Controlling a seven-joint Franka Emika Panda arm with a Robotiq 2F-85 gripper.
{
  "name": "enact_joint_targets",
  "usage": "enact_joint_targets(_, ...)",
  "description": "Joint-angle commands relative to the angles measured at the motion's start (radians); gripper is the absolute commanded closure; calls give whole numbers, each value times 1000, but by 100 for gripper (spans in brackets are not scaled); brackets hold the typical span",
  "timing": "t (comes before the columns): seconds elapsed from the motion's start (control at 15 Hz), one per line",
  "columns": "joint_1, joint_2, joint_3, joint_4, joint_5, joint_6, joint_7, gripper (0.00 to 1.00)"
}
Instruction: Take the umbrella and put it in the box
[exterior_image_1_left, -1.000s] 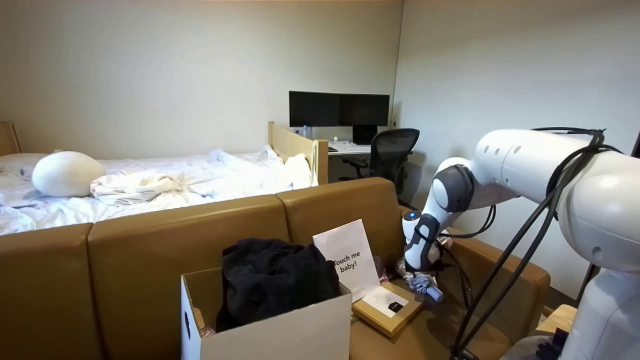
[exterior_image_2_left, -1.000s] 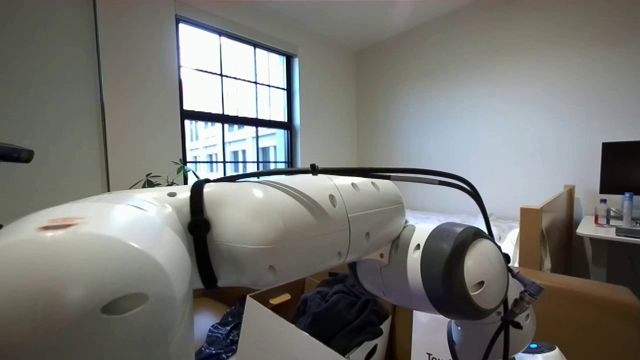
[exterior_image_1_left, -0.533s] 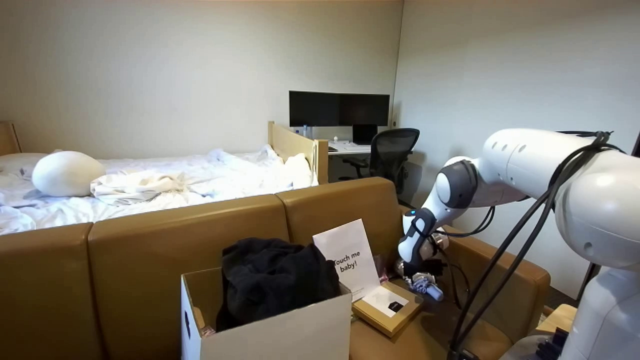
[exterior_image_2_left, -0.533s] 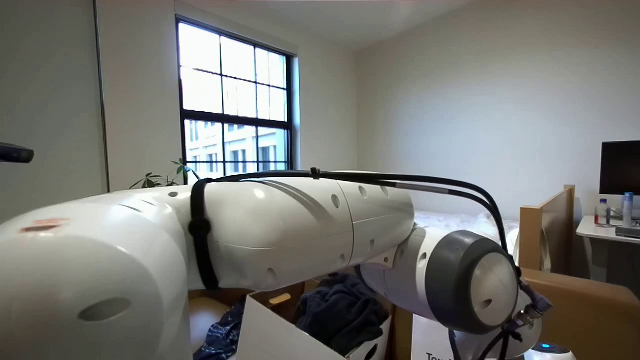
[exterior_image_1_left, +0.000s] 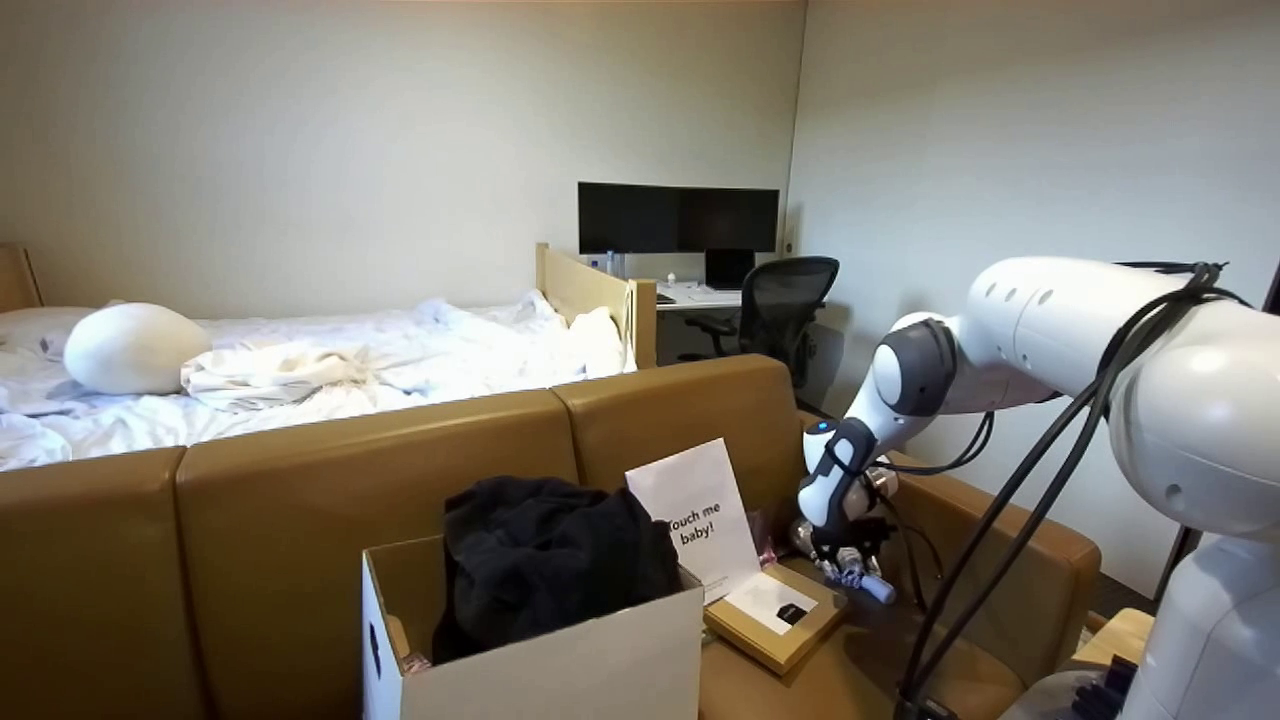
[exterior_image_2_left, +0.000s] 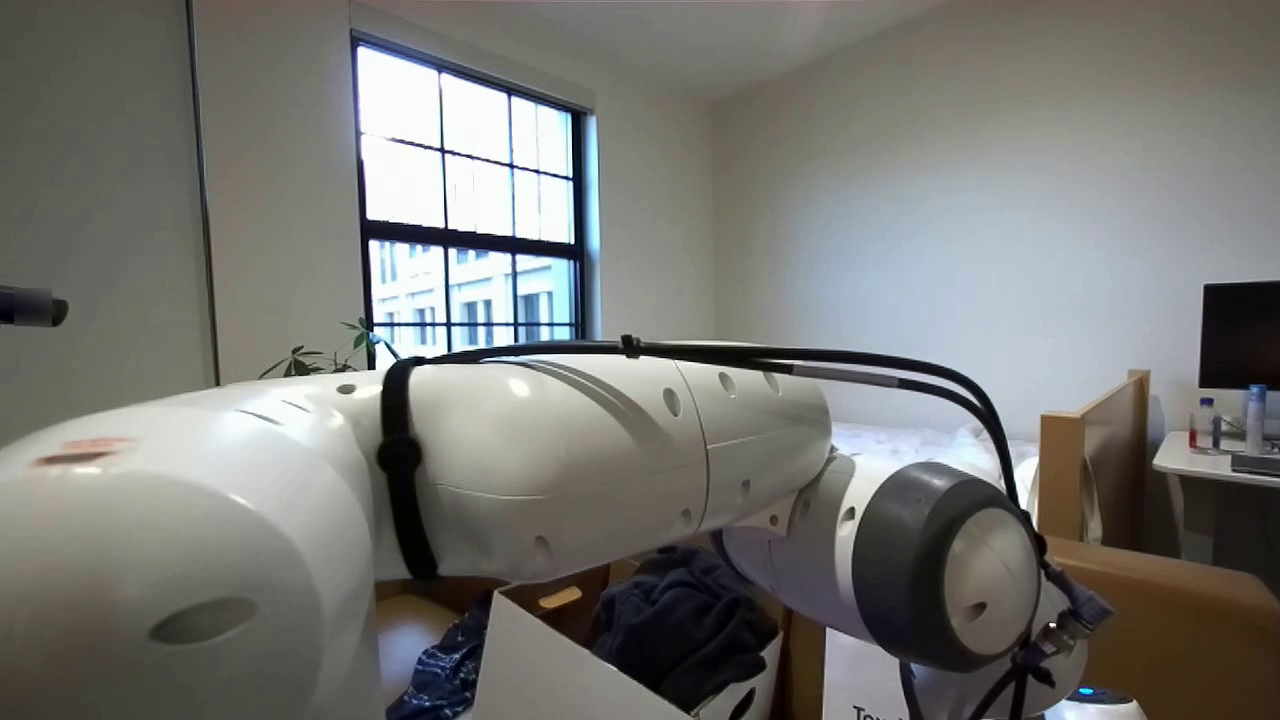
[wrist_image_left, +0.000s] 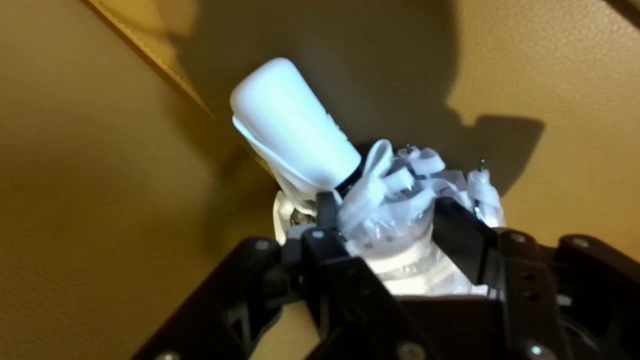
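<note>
"Where's your folded umbrella (wrist_image_left: 367, 200)?"
"In your closing gripper (wrist_image_left: 386, 212): bunched fabric (wrist_image_left: 395, 230) between both fingers (wrist_image_left: 460, 235), pale handle (wrist_image_left: 295, 125) poking past the tips."
"White box (exterior_image_1_left: 560, 670)?"
"Well apart, in an exterior view."

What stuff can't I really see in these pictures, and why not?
Anything under the dark cloth in the box: hidden by that cloth, in both exterior views.
The box's bottom: cut off by the lower edge, in both exterior views.
Part of the umbrella: covered by the fingers, in the wrist view.
Any writing on the black label: too small to read, in an exterior view.
</note>
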Motion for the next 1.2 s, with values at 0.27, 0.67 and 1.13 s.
enact_joint_targets(0.27,-33,-4,29,-1,-38,-20,-12,95)
enact_joint_targets(0.67,-28,-4,-1,-9,-14,5,-22,93)
enact_joint_targets(1.13,9,-4,-56,-92,-37,125,15,93)
